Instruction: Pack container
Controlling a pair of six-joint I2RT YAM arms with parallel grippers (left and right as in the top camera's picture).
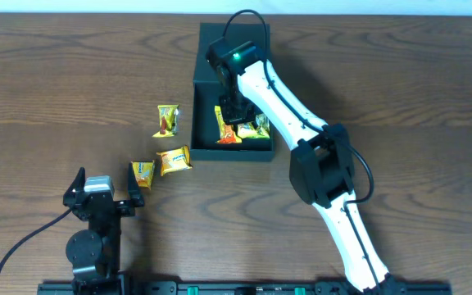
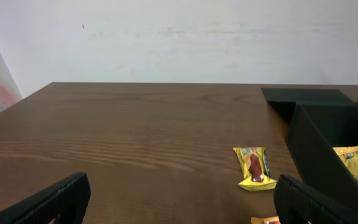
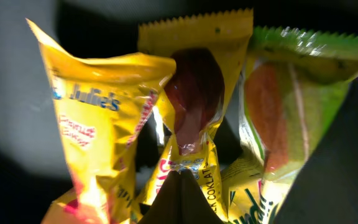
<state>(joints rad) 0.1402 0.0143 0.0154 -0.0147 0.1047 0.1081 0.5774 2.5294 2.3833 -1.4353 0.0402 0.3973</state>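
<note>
The dark teal container (image 1: pixel 206 78) stands open at the table's middle back, its flap lid lying behind it. Several snack packets (image 1: pixel 240 129) lie in its front part. My right gripper (image 1: pixel 234 109) reaches down inside it; in the right wrist view its fingers (image 3: pixel 179 182) are pressed together on the end of a yellow chocolate packet (image 3: pixel 191 93), among a yellow packet (image 3: pixel 98 118) and a green one (image 3: pixel 291 106). My left gripper (image 1: pixel 105 199) is open and empty near the front left edge; its fingers (image 2: pixel 179 208) frame bare table.
Three loose packets lie left of the container: a yellow one (image 1: pixel 167 120) (image 2: pixel 253 168), an orange-yellow one (image 1: pixel 174 160) and another (image 1: pixel 142 174) close to the left gripper. The container's near wall (image 2: pixel 316 143) rises at the right of the left wrist view.
</note>
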